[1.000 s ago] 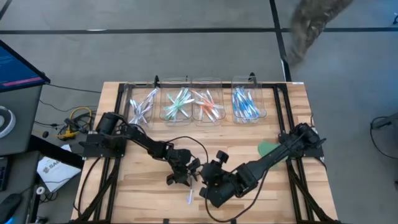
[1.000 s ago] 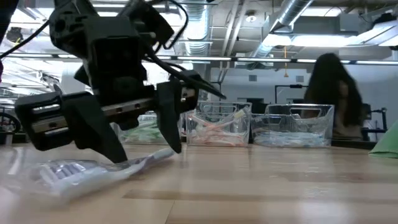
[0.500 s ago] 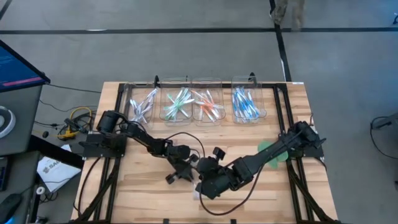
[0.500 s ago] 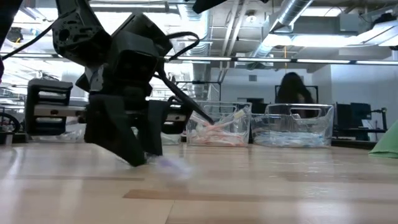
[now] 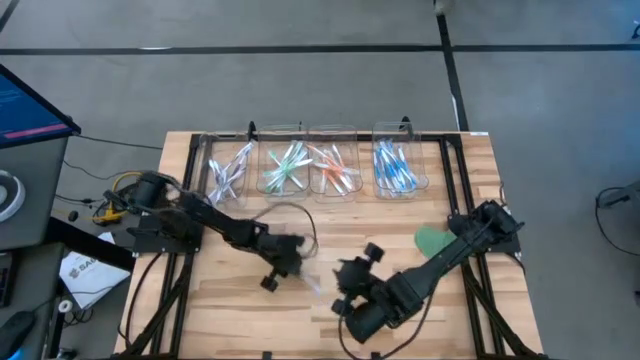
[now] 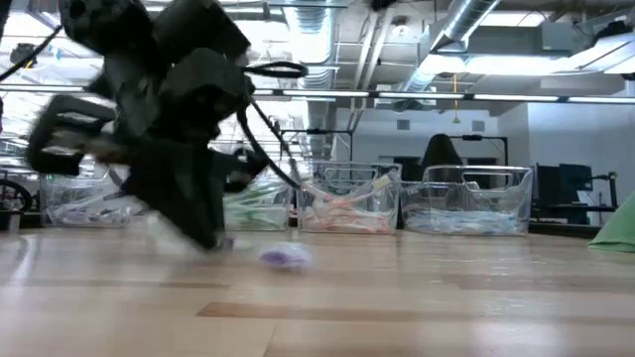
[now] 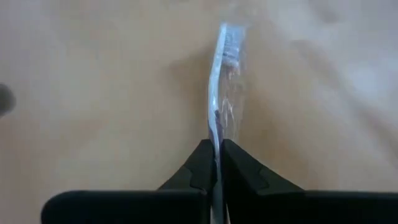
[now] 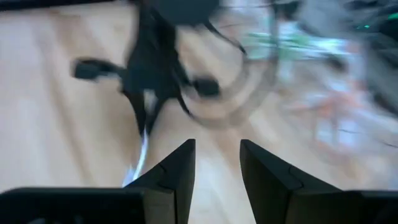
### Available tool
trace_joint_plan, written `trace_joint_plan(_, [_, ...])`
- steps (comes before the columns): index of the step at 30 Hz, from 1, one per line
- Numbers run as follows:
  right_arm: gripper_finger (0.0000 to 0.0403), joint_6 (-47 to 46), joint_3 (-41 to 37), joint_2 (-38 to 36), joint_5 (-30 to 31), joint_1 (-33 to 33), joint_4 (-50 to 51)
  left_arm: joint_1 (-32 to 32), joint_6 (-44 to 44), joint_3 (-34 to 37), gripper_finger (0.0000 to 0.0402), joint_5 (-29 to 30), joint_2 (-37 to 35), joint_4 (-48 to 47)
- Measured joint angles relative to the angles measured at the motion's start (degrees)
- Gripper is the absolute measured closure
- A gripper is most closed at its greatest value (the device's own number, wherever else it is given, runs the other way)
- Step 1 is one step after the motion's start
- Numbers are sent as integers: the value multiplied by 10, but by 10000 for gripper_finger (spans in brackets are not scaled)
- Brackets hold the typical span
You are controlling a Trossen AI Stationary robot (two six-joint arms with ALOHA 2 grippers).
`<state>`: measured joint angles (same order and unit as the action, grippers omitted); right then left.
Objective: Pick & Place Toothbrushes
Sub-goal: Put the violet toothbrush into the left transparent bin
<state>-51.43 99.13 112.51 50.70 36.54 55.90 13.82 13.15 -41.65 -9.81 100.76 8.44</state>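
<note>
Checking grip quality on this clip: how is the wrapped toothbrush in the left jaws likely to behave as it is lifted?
The toothbrush is thin and pinched at one end by the left gripper, so it may pivot or droop. Its clear wrapper looks slippery. It seems light, probably easy to carry.

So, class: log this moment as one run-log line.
left gripper: shut on toothbrush | right gripper: open, empty | bins: sorted
</note>
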Motion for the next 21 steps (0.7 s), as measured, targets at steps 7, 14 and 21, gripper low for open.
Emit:
trace_joint_plan(7, [283, -178, 0, 0, 80, 48, 214, -4, -44, -2, 391, 144, -209, -163])
trace_joint_plan(14, [283, -210, 0, 0, 113, 48, 305, -4, -171, -3, 391, 389, -419, -249])
trace_joint_plan(21, [283, -203, 0, 0, 111, 29, 342, -6, -275, -5, 391, 643, -578, -338])
